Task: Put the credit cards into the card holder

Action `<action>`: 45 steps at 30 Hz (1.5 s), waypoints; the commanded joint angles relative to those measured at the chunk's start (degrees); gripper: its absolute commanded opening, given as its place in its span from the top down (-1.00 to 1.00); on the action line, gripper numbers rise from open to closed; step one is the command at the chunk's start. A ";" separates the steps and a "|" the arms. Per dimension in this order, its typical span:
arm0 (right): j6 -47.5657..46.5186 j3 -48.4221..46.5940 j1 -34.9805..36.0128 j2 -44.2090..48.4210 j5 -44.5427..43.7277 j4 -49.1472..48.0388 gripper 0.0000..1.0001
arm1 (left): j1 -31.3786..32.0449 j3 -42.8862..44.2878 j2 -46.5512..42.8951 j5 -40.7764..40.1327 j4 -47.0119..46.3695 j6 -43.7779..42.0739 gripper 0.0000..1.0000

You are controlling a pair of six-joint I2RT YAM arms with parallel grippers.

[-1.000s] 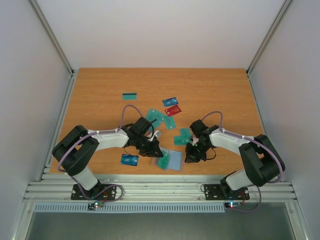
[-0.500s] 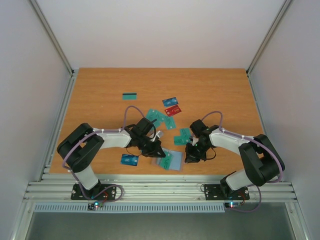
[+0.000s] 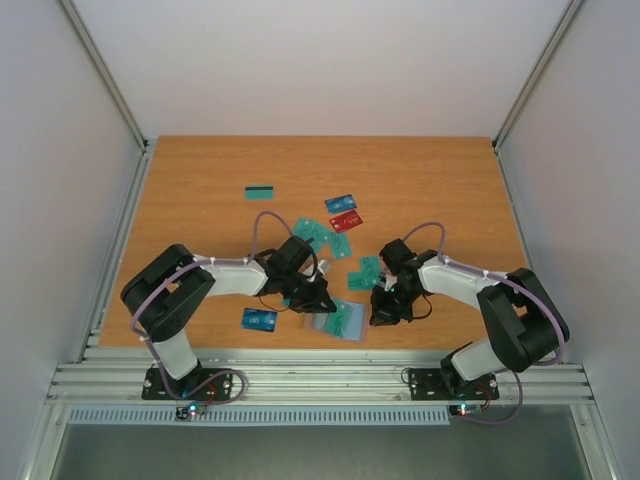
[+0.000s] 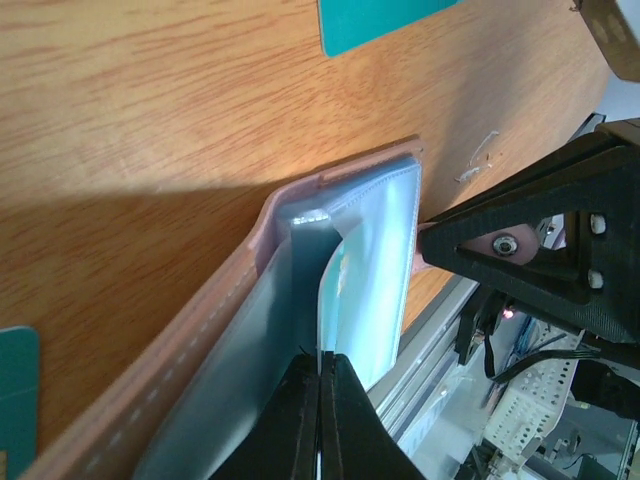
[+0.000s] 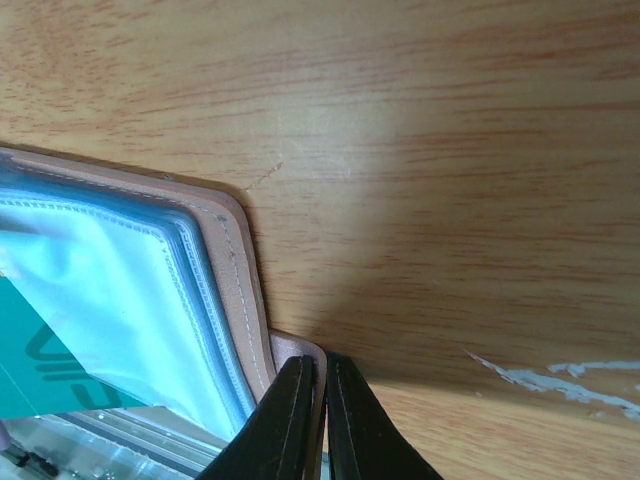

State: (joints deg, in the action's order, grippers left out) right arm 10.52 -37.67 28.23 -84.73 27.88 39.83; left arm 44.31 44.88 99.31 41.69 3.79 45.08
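Tan leather card holder [image 3: 352, 328] lies open at the table [image 3: 200, 180] near edge, right gripper [image 5: 322, 368] pinching its corner as anchor, likely so left gripper [image 4: 320, 362], clamped on a teal card [image 4: 372, 280], can load credit cards [image 3: 341, 203].

We count one card holder [image 3: 322, 325] and one table [image 3: 200, 170]. We count two arms, the left arm [image 3: 225, 278] and the right arm [image 3: 460, 278], and two grippers, the left gripper [image 3: 316, 300] and the right gripper [image 3: 381, 314]. Of cards we make out about eleven. There is one red card [image 3: 346, 221]. Two are blue, one blue card [image 3: 340, 203] and a second blue card [image 3: 259, 319]. There is one striped teal card [image 3: 260, 191]. We count seven plain teal cards [image 3: 312, 233] as far as we can tell, since several overlap, and among them is the teal card [image 3: 347, 318] at the holder.
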 commanded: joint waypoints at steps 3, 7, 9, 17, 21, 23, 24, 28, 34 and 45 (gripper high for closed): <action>0.71 1.02 0.20 -2.28 -4.24 -3.16 0.83 | 1.28 0.55 1.70 -4.34 -3.24 3.61 0.99; 0.77 1.03 0.25 -2.24 -4.13 -3.10 0.83 | 1.49 0.18 1.43 -5.17 -3.18 4.07 0.99; 0.86 1.11 0.24 -2.28 -4.08 -3.16 0.83 | 1.64 -0.40 1.29 -5.66 -4.76 4.76 1.00; 1.97 2.22 0.22 -2.02 -3.37 -4.02 0.84 | 2.70 -1.55 0.88 -7.10 -7.64 7.83 0.99; 2.46 2.75 0.24 -2.36 -2.99 -4.54 0.84 | 3.12 -2.35 1.04 -7.67 -8.98 9.24 0.99; 2.69 2.93 0.25 -2.52 -2.69 -4.82 0.84 | 3.30 -2.72 1.51 -7.59 -9.86 10.10 0.99; 2.74 2.95 0.27 -2.66 -2.58 -4.85 0.84 | 3.44 -2.94 1.77 -7.59 -10.43 10.42 0.99; 3.12 2.87 0.24 -2.88 -2.39 -4.85 0.84 | 4.17 -3.45 2.20 -7.91 -11.65 11.66 1.00; 3.45 2.70 0.24 -3.16 -2.09 -5.15 0.84 | 5.12 -3.56 3.13 -7.87 -12.68 12.47 0.99; 3.36 1.74 0.25 -3.49 -1.95 -5.20 0.84 | 6.43 -2.86 4.08 -7.86 -11.52 11.50 0.99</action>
State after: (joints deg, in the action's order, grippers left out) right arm 13.43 -37.12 27.97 -85.25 30.28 38.00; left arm 48.99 42.44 100.62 35.77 -8.40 57.65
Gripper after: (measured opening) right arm 0.080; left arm 0.009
